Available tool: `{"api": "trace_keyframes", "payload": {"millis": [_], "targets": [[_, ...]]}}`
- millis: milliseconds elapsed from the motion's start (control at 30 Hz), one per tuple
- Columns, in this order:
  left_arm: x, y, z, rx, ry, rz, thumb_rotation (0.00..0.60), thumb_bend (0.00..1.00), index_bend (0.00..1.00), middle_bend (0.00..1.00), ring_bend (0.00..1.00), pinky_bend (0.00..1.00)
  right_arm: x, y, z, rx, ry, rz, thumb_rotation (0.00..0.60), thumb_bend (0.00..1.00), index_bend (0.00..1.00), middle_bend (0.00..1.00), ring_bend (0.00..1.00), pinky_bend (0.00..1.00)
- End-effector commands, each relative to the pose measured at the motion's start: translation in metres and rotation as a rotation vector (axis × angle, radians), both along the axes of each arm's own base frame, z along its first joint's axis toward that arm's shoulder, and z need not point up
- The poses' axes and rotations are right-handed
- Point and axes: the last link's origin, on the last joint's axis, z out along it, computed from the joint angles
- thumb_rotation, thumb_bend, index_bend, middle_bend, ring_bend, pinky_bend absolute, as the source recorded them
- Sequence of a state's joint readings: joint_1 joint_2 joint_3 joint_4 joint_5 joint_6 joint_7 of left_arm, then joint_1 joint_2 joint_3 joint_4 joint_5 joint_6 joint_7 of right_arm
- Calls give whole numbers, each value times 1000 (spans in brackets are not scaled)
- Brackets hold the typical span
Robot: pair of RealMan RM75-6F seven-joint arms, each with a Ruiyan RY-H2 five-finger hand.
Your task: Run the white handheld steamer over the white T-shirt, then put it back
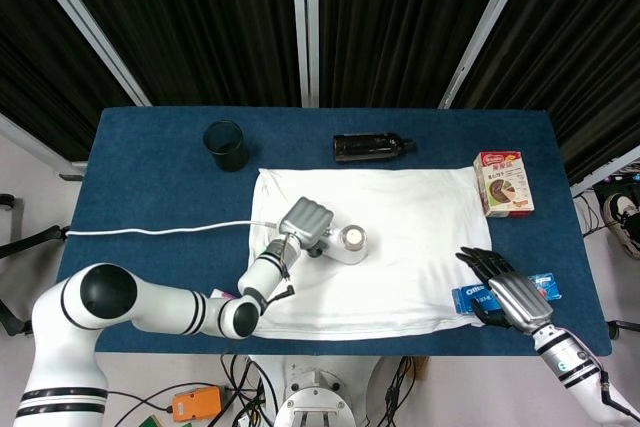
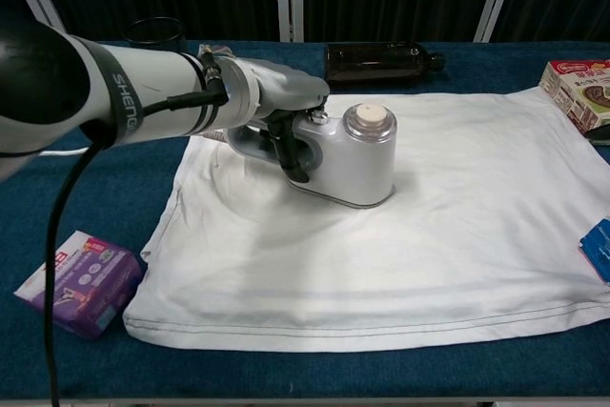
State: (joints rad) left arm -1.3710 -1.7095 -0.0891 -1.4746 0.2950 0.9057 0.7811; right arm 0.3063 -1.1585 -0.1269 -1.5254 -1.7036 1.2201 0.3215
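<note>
The white T-shirt [image 1: 400,247] [image 2: 448,226] lies flat across the blue table. On its middle-left part stands the white handheld steamer [image 1: 345,243] [image 2: 355,159], its base down on the cloth. My left hand [image 1: 305,219] [image 2: 276,102] grips the steamer's handle, and the white cord [image 1: 150,229] trails off to the left. My right hand [image 1: 505,292] rests near the shirt's right front corner, over a blue packet [image 1: 545,285] [image 2: 599,247], its dark fingers stretched out and holding nothing.
A dark bottle [image 1: 372,147] [image 2: 381,61] lies behind the shirt. A black cup [image 1: 226,144] stands at the back left. A snack box [image 1: 503,183] [image 2: 578,91] sits at the right, and a purple packet [image 2: 78,281] near the front left edge.
</note>
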Motion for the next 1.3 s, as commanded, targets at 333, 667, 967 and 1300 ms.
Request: {"api": "trace_keyframes", "payload": {"millis": [333,667,967,1300], "targets": [[-28,30,10,74,31,116,238,821,855,914,802,654,0,-1,-2,-1,-4,-10,600,673,56,96,17,114],[-59,56,29,188,81,181,240,817,856,914,800,654,-1,-1,0,-10,-9,-14,600,673,56,96,17,114],[-87,72,59,289,161,194,241,813,855,914,799,654,-4,-1,3,-27,-18,-21,600,673,56,96,17,114],[-92,48,99,250,-40,228,204,788,855,912,796,654,-6,-2,10,-50,-29,-18,600,673,56,96,17,114]]}}
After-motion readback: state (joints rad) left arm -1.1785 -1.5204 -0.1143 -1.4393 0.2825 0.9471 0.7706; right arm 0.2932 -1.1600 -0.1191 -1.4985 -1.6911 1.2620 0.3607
